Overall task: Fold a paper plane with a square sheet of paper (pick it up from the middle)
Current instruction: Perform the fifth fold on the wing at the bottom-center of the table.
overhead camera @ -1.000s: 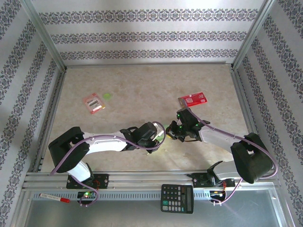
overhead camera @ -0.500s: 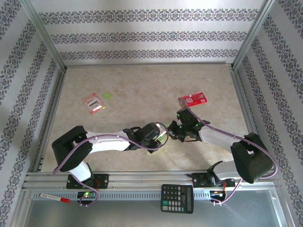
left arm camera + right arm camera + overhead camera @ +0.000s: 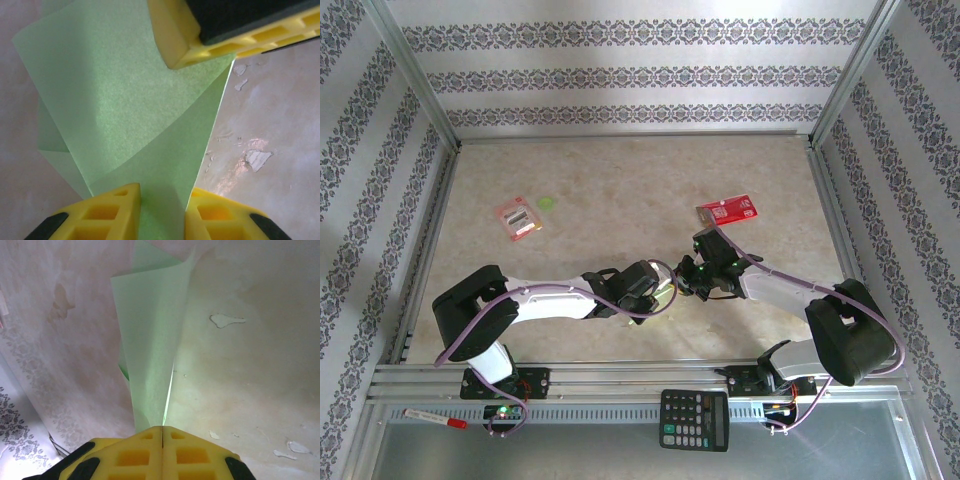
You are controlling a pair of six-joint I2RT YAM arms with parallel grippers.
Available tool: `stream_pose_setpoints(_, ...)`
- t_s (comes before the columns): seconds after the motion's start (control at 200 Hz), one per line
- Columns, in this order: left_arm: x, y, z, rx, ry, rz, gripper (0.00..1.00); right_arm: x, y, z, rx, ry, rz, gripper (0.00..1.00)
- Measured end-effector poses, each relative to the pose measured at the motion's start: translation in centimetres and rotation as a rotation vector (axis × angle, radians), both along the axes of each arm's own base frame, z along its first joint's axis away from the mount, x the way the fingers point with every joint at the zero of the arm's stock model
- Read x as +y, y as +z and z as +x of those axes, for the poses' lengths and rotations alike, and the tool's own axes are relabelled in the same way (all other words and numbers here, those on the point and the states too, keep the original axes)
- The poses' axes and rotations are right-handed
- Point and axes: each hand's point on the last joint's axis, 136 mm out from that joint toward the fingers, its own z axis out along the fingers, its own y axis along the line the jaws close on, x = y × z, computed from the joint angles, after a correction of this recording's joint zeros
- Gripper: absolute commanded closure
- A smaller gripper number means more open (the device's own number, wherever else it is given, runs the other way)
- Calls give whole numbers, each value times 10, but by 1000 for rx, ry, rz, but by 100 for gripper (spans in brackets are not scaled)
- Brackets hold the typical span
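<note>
Item one, calculator [image 3: 694, 420]: dark, lying on the metal rail at the bottom centre of the overhead view. Item two, pen [image 3: 435, 418]: white with red ends, at the bottom left by the same rail. Item three, left gripper [image 3: 658, 290]: just below the centre of the overhead view, its yellow fingers [image 3: 115, 210] parted with a narrow gap between them. The sheet of paper [image 3: 125, 100] passes through that gap unclamped. Item four, sheet of paper: light green, folded into overlapping layers with slanting edges, low at the table [image 3: 620, 170] between the two grippers. Whether it lies quite flat cannot be told. Item five, right gripper [image 3: 688, 277]: just right of the left one, tips near each other. Its fingers are pressed fully together on a fold of the sheet, which rises from them as a narrow tapering flap in its wrist view. Item six, red packet [image 3: 727, 211]: beyond the right gripper, right of centre, apart from the paper. Item seven, red-and-white packet [image 3: 518, 218]: left part of the table. Item eight, small green disc [image 3: 548, 203]: just beside that packet, at its upper right. Backdrop: patterned walls [image 3: 640, 75].
</note>
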Motion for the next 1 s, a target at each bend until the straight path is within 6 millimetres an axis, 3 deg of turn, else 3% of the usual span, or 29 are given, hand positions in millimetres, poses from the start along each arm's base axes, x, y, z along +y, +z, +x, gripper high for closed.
stream_pose_setpoints(0.12, 0, 1, 0, 1, 0, 1, 69, 0, 0, 0, 2, -1, 0, 100)
stream_pose_setpoints(0.32, -1, 1, 1, 4, 1, 5, 77, 0, -1, 0, 3, -1, -2, 100)
stream_pose_setpoints(0.505, 0, -2, 0, 12, 5, 13, 79, -1, -4, -1, 13, -1, -7, 100)
stream_pose_setpoints(0.774, 0, -2, 0, 15, 8, 13, 70, -1, -4, -1, 13, -1, -7, 100)
stream_pose_setpoints(1.004, -1, -2, -1, 24, 12, 7, 81, -1, -4, -1, 13, -1, -7, 100)
